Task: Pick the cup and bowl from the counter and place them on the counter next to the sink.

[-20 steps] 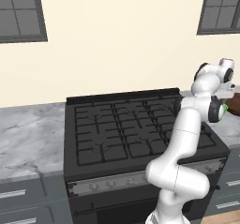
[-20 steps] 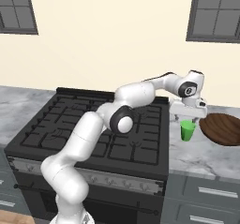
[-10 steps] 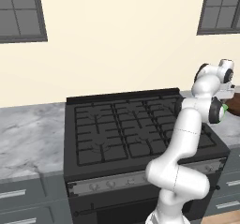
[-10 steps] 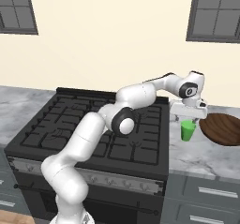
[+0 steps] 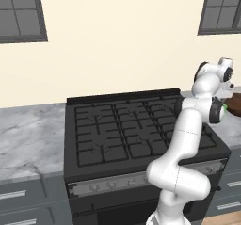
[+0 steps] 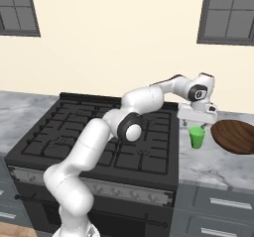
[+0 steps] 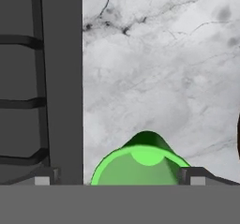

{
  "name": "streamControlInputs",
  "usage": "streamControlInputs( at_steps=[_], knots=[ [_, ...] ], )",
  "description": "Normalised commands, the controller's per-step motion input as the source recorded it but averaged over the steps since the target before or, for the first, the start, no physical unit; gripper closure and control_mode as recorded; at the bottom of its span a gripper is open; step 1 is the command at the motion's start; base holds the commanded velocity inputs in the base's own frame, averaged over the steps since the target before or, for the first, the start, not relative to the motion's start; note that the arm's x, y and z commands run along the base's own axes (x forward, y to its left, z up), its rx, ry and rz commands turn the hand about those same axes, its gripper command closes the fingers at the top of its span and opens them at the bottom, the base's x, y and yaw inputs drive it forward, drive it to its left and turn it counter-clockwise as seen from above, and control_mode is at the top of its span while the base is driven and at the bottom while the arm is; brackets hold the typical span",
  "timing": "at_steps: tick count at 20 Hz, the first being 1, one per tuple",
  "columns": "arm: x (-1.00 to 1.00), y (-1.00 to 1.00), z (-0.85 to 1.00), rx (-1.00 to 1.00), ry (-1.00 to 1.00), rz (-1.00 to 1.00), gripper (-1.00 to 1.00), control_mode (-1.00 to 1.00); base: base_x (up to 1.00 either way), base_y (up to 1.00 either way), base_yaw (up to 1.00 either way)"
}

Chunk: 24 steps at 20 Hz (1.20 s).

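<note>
The green cup [image 6: 197, 137] stands upright on the marble counter [image 6: 206, 164], just right of the stove. My gripper [image 6: 197, 124] hangs open directly above it, fingers pointing down. In the hand view the cup [image 7: 140, 166] sits between my two fingertips [image 7: 44, 177], and the gripper [image 7: 119, 177] holds nothing. The dark wooden bowl [image 6: 235, 136] lies on the counter right of the cup, close to it. From the left base view a green sliver of the cup [image 5: 225, 107] and a piece of the bowl [image 5: 234, 100] show behind my arm. The sink is out of view.
The black gas stove [image 6: 99, 132] with raised grates takes up the middle and lies right next to the cup on its left; its edge [image 7: 61, 78] shows in the hand view. Marble counter [image 5: 28, 139] continues left of the stove. A wall with windows stands behind.
My hand has shifted a little to the left, with the jaws still wide. The cup has shifted slightly left; the bowl has not moved.
</note>
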Motion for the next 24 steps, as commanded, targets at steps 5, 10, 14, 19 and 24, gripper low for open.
streamControlInputs(
  at_steps=[5, 10, 14, 19, 24],
  knots=[
    [0.00, 0.22, 0.00, 0.00, 0.00, 0.00, -1.00, -1.00, 0.00, 0.00, 0.00],
    [0.04, 0.03, 0.07, 0.00, -0.03, -0.01, -1.00, -1.00, 0.00, 0.00, 0.00],
    [0.35, -0.22, 0.12, 0.04, 0.00, -0.03, -1.00, -1.00, 0.00, 0.00, 0.00],
    [0.13, -0.10, 0.14, 0.04, -0.01, -0.01, -1.00, -1.00, 0.00, 0.00, 0.00],
    [-0.38, 0.00, 0.00, 0.00, 0.00, 0.00, -1.00, -1.00, 0.00, 0.00, 0.00]
  ],
)
